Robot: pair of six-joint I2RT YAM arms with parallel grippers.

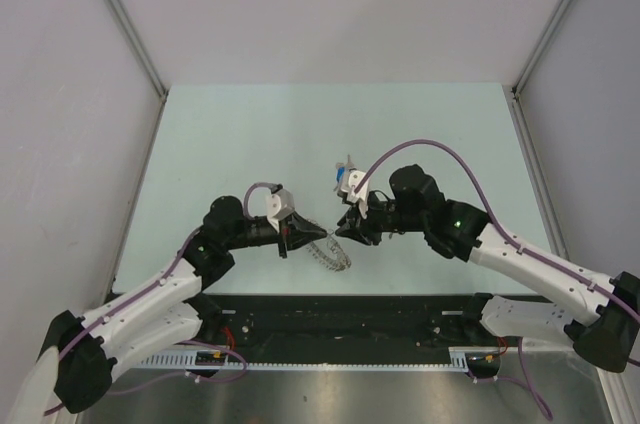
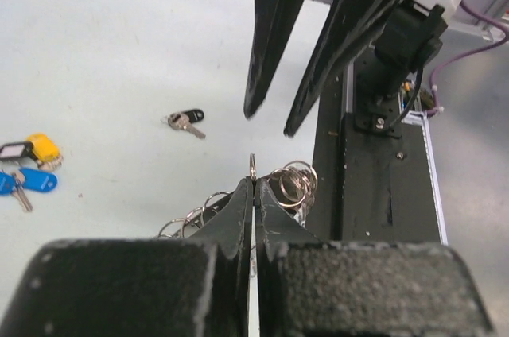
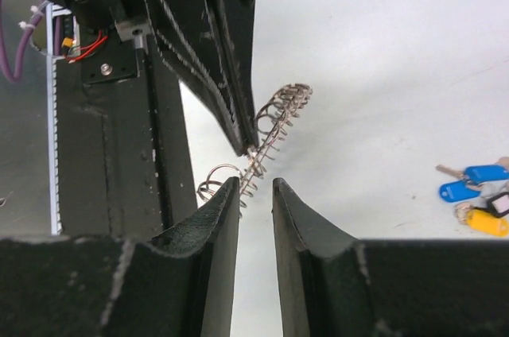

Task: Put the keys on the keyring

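The keyring (image 1: 332,254) is a silvery ring strung with many small wire loops, and it hangs between the two grippers near the table's front edge. My left gripper (image 2: 254,182) is shut on a thin part of the ring's rim, with loops (image 2: 296,182) bunched to its right. My right gripper (image 3: 256,184) is open, its fingertips on either side of the keyring (image 3: 274,122) and not gripping it. The keys lie loose on the table: two black ones (image 2: 185,121), a yellow one (image 2: 44,146) and two blue ones (image 2: 32,180). From above, the keys (image 1: 345,179) lie just beyond the right gripper (image 1: 345,227).
The black mounting rail (image 2: 374,194) runs along the table's near edge right under the grippers. A purple cable (image 1: 420,147) loops above the right arm. Grey walls enclose the pale green table (image 1: 250,134) on three sides.
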